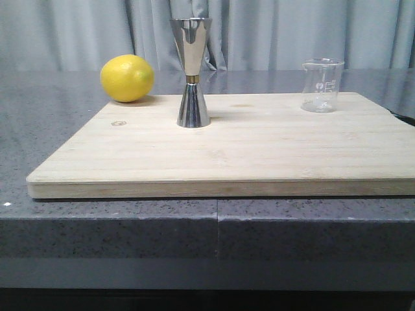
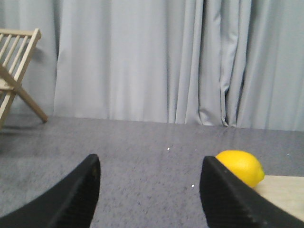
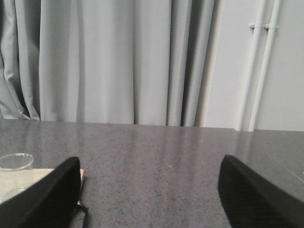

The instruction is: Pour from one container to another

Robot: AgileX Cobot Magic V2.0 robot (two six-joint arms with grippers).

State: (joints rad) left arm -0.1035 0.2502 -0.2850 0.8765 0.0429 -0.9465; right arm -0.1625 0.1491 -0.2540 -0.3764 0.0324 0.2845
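The front edge of the grey speckled bench is nearest to the camera, and on it lies a pale wooden board with a fine straight grain. The board seems to serve as a working surface that would catch any spill.

The steel jigger stands upright near the back middle of the board. It is polished like a mirror, hourglass-shaped, with a thin gold band at the narrow waist; its open upper cup is ready to receive liquid. The glass beaker stands upright at the back right of the board, well apart from the jigger, clear with white marks. I cannot tell if it holds anything. A yellow lemon with dimpled skin rests at the board's back left corner, apparently not needed.

Neither arm appears in the front view. The left gripper has its black ribbed fingers spread, holding nothing, over the bench beside the lemon. The right gripper is also spread wide and empty, with the beaker's rim just beside one finger, so probably this arm will take it.
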